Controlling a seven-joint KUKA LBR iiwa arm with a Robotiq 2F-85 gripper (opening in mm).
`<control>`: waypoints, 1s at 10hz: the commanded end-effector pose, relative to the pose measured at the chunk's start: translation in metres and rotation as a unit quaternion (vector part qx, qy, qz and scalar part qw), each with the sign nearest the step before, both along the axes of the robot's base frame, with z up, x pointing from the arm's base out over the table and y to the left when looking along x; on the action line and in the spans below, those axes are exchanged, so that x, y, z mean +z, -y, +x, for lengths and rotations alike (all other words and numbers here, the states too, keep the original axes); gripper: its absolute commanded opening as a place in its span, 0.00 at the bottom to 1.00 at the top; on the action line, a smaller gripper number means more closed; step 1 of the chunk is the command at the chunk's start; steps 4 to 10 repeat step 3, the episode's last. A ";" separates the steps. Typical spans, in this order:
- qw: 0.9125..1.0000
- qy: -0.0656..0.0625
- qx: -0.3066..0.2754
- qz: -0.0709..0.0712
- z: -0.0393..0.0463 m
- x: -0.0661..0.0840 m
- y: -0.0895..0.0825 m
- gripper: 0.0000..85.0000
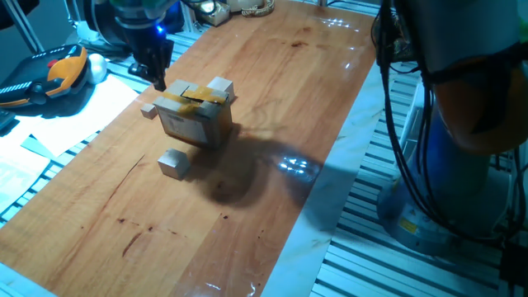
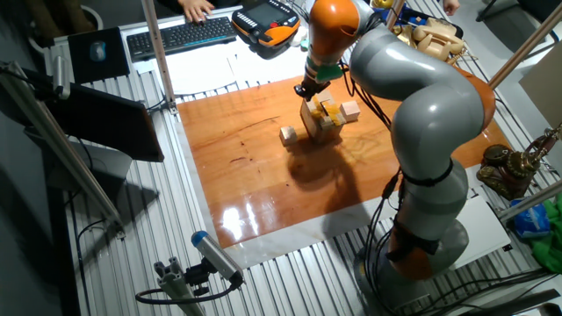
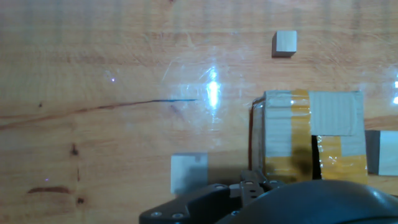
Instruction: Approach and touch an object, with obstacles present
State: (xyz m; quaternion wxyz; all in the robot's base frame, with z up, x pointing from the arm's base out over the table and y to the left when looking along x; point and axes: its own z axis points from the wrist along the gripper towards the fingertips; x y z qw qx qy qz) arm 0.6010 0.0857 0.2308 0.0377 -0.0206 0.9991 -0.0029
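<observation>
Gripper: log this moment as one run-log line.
gripper: above cardboard box edge, jaws shut | target tan cube: untouched, in front of box | cream cube: behind box | tiny cube: beside box

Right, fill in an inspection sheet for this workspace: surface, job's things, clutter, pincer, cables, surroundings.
Surface: wooden table, glare patches.
Job's things: light-tan cube, standing apart from the box, untouched.
Clutter: taped cardboard box; tiny cube and cream cube on adjacent sides of it.
Pincer: pincer at the box's top edge, tiny-cube side; jaws shut.
Cables: black bundle beside the arm.
Surroundings: keyboard, pendant.
</observation>
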 end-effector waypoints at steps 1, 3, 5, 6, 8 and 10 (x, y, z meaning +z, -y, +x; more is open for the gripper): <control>1.000 0.003 0.002 -0.005 0.0009 0.000 0.001 0.00; 1.000 0.000 0.003 -0.006 0.0013 -0.001 0.001 0.00; 1.000 0.000 0.003 -0.006 0.0013 -0.001 0.001 0.00; 1.000 0.000 0.003 -0.006 0.0013 -0.001 0.001 0.00; 1.000 0.000 0.003 -0.006 0.0013 -0.001 0.001 0.00; 1.000 0.000 0.003 -0.006 0.0013 -0.001 0.001 0.00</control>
